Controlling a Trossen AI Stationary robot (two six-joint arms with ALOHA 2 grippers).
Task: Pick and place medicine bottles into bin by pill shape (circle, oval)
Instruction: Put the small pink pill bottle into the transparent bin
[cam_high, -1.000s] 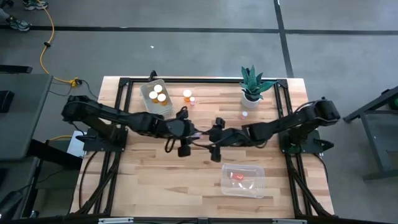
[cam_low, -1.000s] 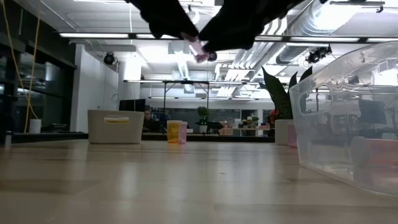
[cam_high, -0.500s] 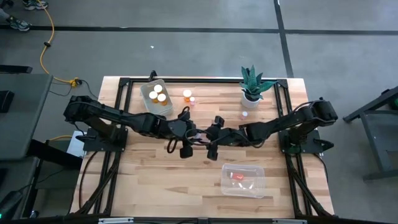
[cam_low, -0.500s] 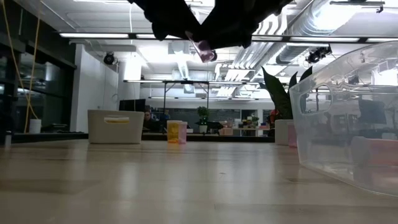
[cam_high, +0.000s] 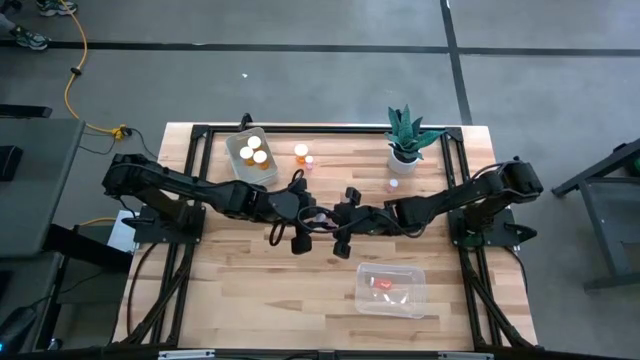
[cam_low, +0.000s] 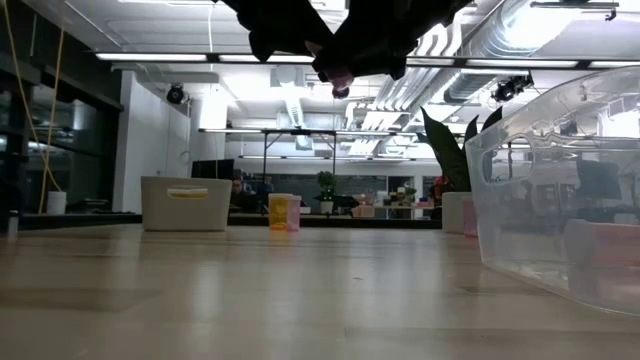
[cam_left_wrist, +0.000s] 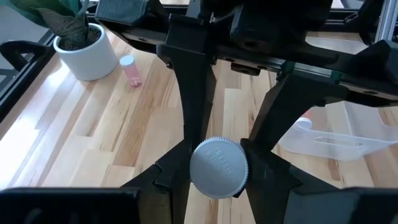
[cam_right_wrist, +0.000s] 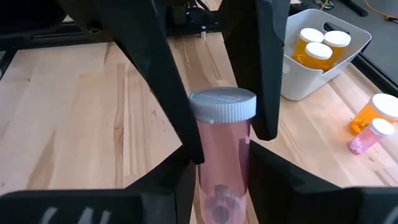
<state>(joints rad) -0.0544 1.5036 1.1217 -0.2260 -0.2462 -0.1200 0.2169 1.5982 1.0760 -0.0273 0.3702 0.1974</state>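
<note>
Here, a wooden tabletop (cam_high: 250, 280) in a bright open workroom.
Mid-table, the left end effector (cam_high: 312, 215) and right end effector (cam_high: 328, 221) both clamp one pink medicine bottle (cam_right_wrist: 222, 155).

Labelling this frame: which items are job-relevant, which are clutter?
Job: pink bottle held between left gripper and right gripper; loose bottles; white bin; clear bin.
Clutter: potted plant.
</note>
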